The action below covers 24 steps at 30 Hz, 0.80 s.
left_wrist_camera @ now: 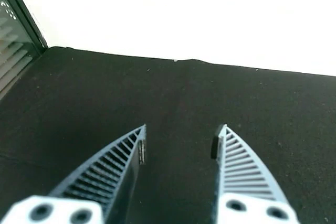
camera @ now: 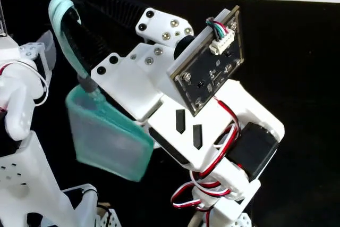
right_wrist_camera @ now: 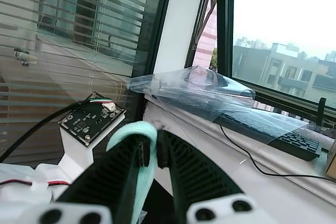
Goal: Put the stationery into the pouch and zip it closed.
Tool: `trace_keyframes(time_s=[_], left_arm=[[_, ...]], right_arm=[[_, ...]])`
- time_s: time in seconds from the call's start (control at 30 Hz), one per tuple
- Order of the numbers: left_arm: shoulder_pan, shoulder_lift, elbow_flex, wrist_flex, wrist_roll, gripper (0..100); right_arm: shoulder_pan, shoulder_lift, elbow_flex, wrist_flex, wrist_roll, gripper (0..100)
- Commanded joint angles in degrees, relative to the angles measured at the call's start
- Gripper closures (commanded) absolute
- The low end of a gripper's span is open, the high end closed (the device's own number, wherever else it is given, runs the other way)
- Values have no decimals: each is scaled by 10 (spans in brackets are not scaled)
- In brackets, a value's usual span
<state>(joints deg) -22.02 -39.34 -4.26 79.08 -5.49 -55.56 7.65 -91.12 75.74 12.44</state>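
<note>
— Where is the pouch?
— The pouch (camera: pixel 109 139) hangs in the air over the black table (camera: pixel 308 51); its pale green strap (camera: pixel 62 22) loops up to the right gripper (right_wrist_camera: pixel 149 148), whose fingers (right_wrist_camera: pixel 194 171) are clamped on the loop.
— Which way does it point?
— Strap corner uppermost; the body dangles below it, tilted, its upper edge slanting down toward the white right arm (camera: pixel 212 131); which side is the long one I cannot tell, nor whether it is zipped.
— The other arm?
— The left gripper (left_wrist_camera: pixel 181 137) hovers over the table with its fingers spread apart; a white wall (left_wrist_camera: pixel 184 9) rises where the table ends.
— Anything in the way?
— In the high view the right arm rises close in front; its circuit board (camera: pixel 210 70) and red-and-black wires (camera: pixel 218 163) hide much of the table behind.
— The room?
— Past the clamped strap, a window (right_wrist_camera: pixel 283 24) onto buildings; blinds (right_wrist_camera: pixel 63 24) to one side; a keyboard (right_wrist_camera: pixel 278 129) under a clear cover on the ledge (right_wrist_camera: pixel 220 156).
</note>
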Motion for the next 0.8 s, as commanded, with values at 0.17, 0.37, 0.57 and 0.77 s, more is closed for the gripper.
trace_keyframes(time_s=[0.17, 0.37, 0.57, 0.77], left_arm=[[-7, 0, -24, 88, 4, 695], [-7, -3, -36, 166, 6, 692], [-22, -3, -82, 202, 46, 628], [-99, -4, -104, 207, 71, 608]], right_arm=[[-3, -1, -13, -12, 5, 984], [-2, -1, -12, 22, 5, 984], [-3, -1, -12, 75, 4, 984], [-1, -1, -12, 95, -33, 984]])
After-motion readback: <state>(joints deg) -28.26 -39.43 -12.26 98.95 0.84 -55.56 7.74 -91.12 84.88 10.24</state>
